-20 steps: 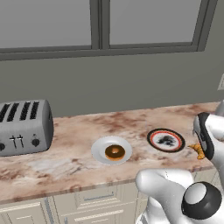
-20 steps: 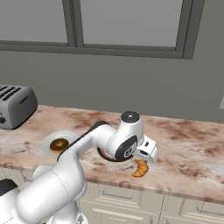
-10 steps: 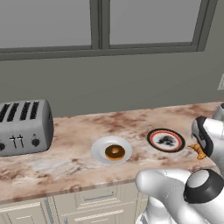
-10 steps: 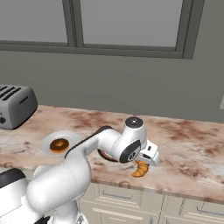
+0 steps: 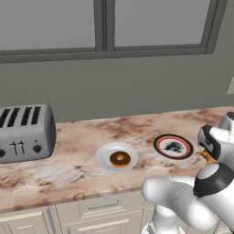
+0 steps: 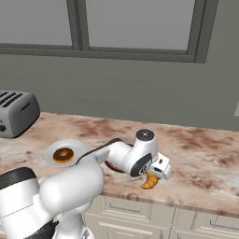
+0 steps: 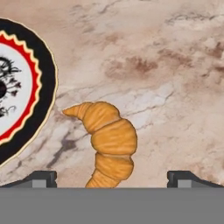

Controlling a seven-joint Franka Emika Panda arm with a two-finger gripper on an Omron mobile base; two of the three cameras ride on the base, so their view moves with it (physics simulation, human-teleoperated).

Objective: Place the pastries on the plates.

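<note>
A brown-glazed donut (image 5: pixel 119 159) (image 6: pixel 62 154) lies on the plain white plate (image 5: pixel 104 154) (image 6: pixel 74 145). The black-and-red rimmed plate (image 5: pixel 172 146) (image 7: pixel 26 87) holds nothing. A golden croissant (image 7: pixel 109 140) (image 6: pixel 150 181) lies on the marble counter just beside that plate, near the front edge. My gripper (image 7: pixel 112 178) hovers right over the croissant, open, its two fingertips (image 7: pixel 41 178) standing wide on either side of the pastry without touching it. In the right base view the hand (image 6: pixel 158 167) sits low over the croissant.
A grey toaster (image 5: pixel 25 132) (image 6: pixel 16 112) stands at the counter's left end. The wall and window rise behind the counter. Bare marble (image 6: pixel 205 163) stretches to the right of the croissant. The counter's front edge runs close below the croissant.
The hand has sunk a little closer to the croissant. Donut, plates and croissant lie where they were.
</note>
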